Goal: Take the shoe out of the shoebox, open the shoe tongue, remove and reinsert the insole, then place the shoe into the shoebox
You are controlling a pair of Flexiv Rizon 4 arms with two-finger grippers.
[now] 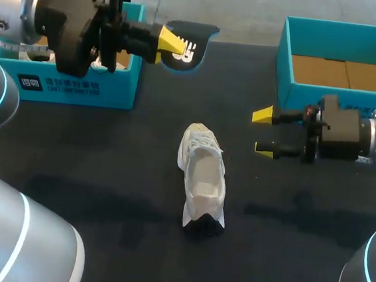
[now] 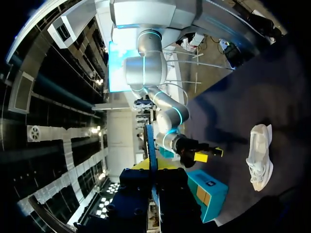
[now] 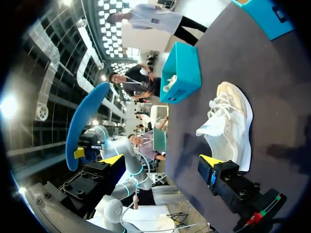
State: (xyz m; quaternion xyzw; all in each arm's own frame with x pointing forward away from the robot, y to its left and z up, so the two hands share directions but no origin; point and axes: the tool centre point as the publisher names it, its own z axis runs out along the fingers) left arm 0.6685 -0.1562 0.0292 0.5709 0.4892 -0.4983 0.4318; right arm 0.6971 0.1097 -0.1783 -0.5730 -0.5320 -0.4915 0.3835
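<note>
- Left gripper is clamped on the insole. In the left wrist view the insole stands edge-on as a thin blue strip between the yellow tips.
- It hangs raised above the far left part of the table, just to the right of the left shoebox. The left arm comes in from the near left and its fingers point towards the table's middle.
- Most of the insole sticks out past the fingertips, dark face up with a blue rim, clear of the table.
- Right gripper is spread wide with nothing between its fingers. It is held level over the right side of the table, in front of the right shoebox, fingers pointing towards the middle.
- White shoe stands on its sole on the dark table near the centre, outside both boxes, toe towards the far edge and heel towards the near edge.
- It lies nearer than the left gripper and well apart from it. It is near the right gripper's tips but not touching them; in the right wrist view it sits just ahead of the open fingers.
</note>
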